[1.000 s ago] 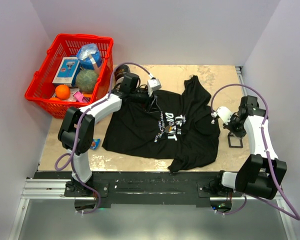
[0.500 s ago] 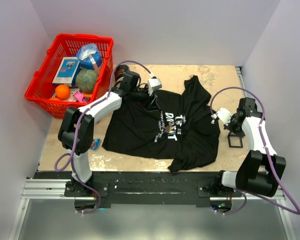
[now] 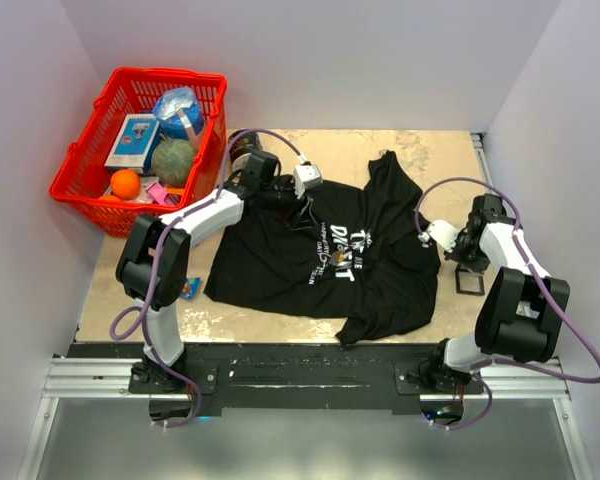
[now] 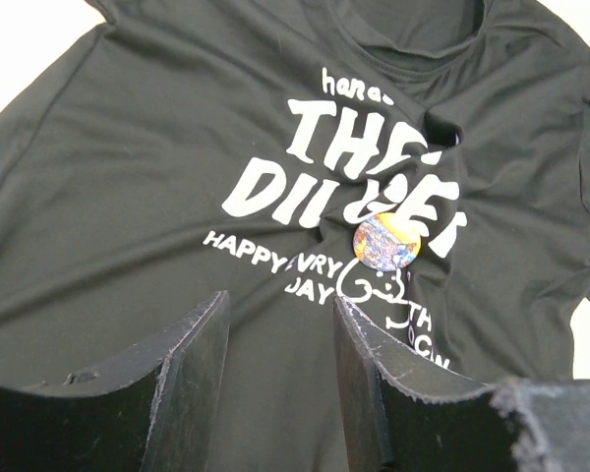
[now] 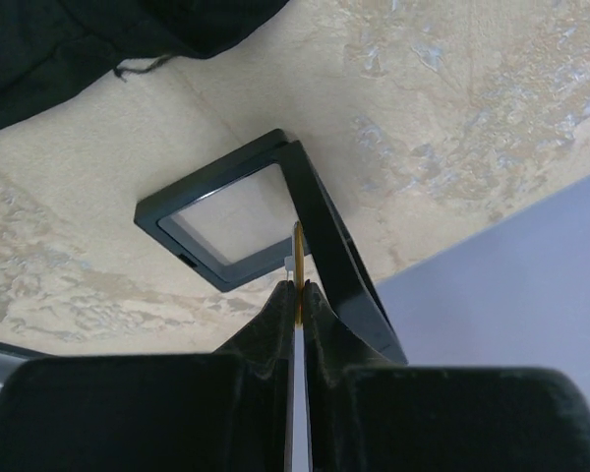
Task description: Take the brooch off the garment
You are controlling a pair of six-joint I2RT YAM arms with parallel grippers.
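The black T-shirt (image 3: 330, 250) with white lettering lies spread on the table. In the left wrist view a round multicoloured brooch (image 4: 385, 242) sits on the shirt (image 4: 157, 177) among the letters. My left gripper (image 4: 280, 329) is open and empty, its jaws apart above the shirt just short of the brooch; in the top view it (image 3: 298, 205) hovers left of the lettering. My right gripper (image 5: 297, 285) is shut on a thin gold-edged flat piece (image 5: 297, 258), seen edge-on, held just above an open black frame box (image 5: 246, 221). In the top view it (image 3: 464, 262) is right of the shirt.
The black frame box (image 3: 470, 281) lies on the table by the right edge. A red basket (image 3: 85, 150) with several items stands at the back left. A small blue packet (image 3: 189, 289) lies near the left arm. Walls close in on both sides.
The right arm has drawn in and lowered slightly, keeping its gripper shut near the frame box. The left gripper has hardly moved over the shirt.
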